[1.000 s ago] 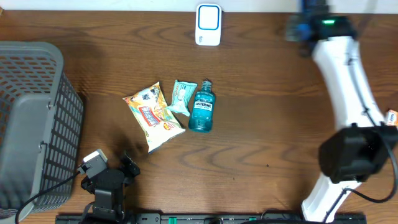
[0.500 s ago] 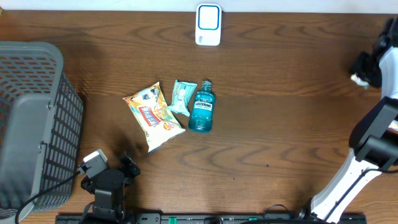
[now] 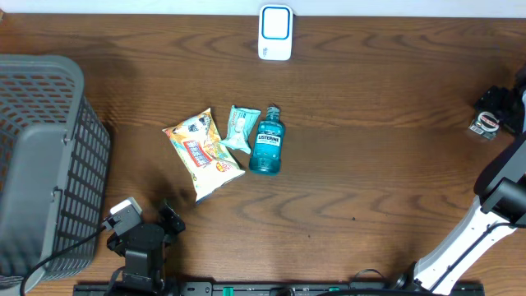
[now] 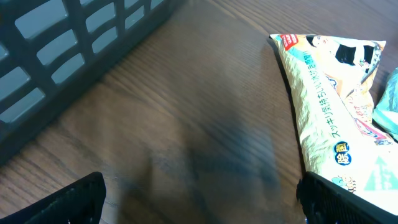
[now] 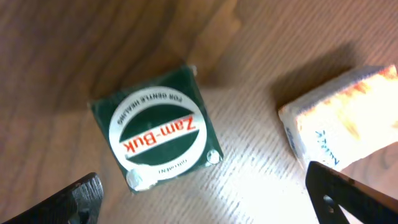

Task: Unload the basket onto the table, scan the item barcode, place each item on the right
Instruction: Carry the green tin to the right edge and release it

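The right gripper (image 5: 205, 200) hung directly over the Zam-Buk box (image 5: 155, 138), its fingers spread wide to either side and holding nothing. The box lay flat on the desk (image 3: 370, 189) at its right edge, label up, turned askew to the line between the fingers and nearer the left one; being roughly square, it offered no real long axis. A pale box (image 5: 345, 121) sat just beside it. The scanner (image 3: 275, 33) stood well apart, at the far edge. The pack of wet wipes, teal packet (image 3: 241, 128) and Listerine bottle (image 3: 265, 141) lay mid-desk, nearer the left gripper (image 4: 205, 202), which was likewise wide open and empty, the pack ahead to its right.
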Robot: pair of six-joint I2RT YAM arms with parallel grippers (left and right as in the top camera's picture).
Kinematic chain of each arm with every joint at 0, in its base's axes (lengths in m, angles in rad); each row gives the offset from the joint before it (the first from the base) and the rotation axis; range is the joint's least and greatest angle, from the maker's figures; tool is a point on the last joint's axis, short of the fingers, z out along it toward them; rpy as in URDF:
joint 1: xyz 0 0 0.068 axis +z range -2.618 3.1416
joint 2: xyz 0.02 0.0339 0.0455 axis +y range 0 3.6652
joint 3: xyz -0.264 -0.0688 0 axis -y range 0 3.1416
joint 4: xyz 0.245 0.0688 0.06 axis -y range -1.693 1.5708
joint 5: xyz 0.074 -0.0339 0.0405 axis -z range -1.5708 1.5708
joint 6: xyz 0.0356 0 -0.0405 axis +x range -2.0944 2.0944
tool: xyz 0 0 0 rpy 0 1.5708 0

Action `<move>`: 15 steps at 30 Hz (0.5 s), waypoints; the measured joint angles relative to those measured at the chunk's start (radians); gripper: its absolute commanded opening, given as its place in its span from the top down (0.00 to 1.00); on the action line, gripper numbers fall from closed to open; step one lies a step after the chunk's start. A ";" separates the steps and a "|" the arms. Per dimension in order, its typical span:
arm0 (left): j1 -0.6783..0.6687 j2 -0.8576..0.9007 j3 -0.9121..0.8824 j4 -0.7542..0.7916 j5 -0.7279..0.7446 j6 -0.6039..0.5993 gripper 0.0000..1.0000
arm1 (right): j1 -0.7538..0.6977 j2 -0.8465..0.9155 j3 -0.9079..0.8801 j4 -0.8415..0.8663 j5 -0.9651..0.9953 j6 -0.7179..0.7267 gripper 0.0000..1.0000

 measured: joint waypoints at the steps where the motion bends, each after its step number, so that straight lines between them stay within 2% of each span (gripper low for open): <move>1: 0.000 0.000 0.000 0.000 0.000 0.000 0.02 | 0.001 -0.005 0.000 -0.008 -0.005 0.003 0.01; 4: 0.000 0.000 0.000 0.000 0.000 0.000 0.02 | 0.008 -0.037 0.000 -0.027 -0.064 0.008 0.01; 9: 0.000 0.000 0.000 0.000 0.000 0.000 0.02 | 0.061 -0.185 0.000 -0.086 -0.287 0.031 0.01; 15: 0.000 0.000 0.000 0.000 0.000 0.000 0.02 | 0.265 -0.312 0.009 -0.137 -0.504 0.057 0.01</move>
